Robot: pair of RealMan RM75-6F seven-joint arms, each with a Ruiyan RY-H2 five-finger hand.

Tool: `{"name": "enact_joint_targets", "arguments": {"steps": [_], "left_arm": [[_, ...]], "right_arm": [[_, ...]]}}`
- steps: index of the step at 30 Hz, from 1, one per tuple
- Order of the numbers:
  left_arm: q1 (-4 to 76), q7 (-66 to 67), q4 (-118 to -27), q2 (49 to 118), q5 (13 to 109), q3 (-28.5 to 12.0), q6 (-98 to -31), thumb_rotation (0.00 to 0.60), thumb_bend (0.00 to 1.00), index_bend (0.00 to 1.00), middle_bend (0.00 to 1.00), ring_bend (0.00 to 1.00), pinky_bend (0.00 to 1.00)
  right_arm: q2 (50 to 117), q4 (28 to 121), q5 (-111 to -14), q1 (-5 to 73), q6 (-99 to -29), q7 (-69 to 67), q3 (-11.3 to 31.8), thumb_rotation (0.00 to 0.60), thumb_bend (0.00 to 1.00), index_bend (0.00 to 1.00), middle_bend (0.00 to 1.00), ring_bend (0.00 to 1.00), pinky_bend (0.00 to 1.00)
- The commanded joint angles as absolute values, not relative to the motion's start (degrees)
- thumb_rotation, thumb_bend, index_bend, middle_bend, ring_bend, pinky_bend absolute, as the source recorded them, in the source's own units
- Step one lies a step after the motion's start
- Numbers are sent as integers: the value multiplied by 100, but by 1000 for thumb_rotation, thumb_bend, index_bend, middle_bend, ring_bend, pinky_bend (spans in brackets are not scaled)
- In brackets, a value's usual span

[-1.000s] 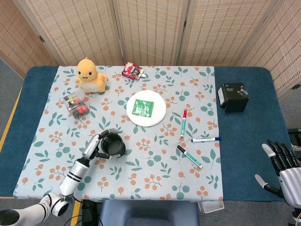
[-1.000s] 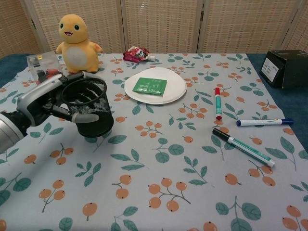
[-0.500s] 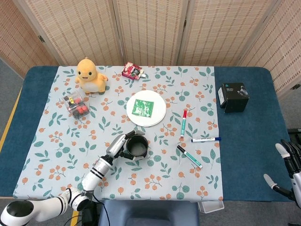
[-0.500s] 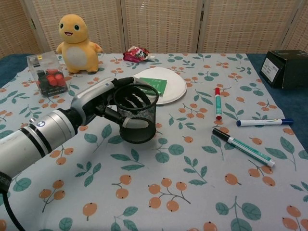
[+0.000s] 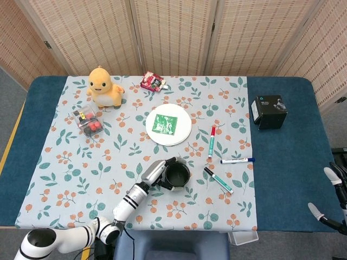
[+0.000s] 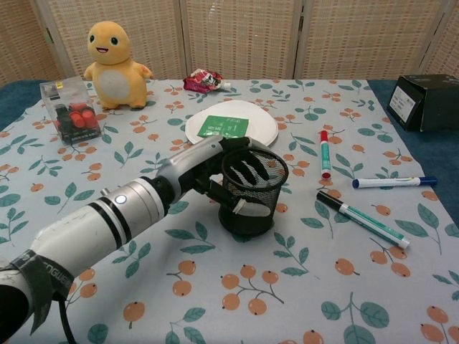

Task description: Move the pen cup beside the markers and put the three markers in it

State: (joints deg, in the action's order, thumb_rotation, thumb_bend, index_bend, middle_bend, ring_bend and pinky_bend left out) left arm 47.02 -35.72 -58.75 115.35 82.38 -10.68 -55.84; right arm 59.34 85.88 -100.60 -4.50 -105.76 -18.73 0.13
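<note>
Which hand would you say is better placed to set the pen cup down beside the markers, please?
The left hand: it already grips the pen cup, just short of the green marker. The right hand sits far off at the table's edge.

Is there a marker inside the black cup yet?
No, the pen cup in the left hand is empty; all three markers lie on the tablecloth.
</note>
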Motion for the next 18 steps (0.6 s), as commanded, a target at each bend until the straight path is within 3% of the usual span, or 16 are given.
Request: {"name": "enact_joint_targets", "arguments": {"steps": [1, 13, 18], "left_arm": [[4793, -3586, -5671, 11702, 8194, -1122, -5499, 600, 25, 288, 568, 440, 576], [4797, -3520, -5303, 12086, 8217, -1155, -5714, 600, 25, 265, 542, 415, 576], [4752, -3482, -5464, 11972, 8234, -1137, -5743, 600, 24, 68, 424, 294, 567]], "right_arm": [[5925, 8538, -10037, -465, -10611, -1954, 23, 600, 243, 28, 0, 0, 0], [5927, 8441, -10089, -502, -10727, -2080, 17, 600, 243, 28, 0, 0, 0], [5980, 8306, -10179, -562, -11017, -2300, 49, 600, 247, 5, 0, 0, 0]]}}
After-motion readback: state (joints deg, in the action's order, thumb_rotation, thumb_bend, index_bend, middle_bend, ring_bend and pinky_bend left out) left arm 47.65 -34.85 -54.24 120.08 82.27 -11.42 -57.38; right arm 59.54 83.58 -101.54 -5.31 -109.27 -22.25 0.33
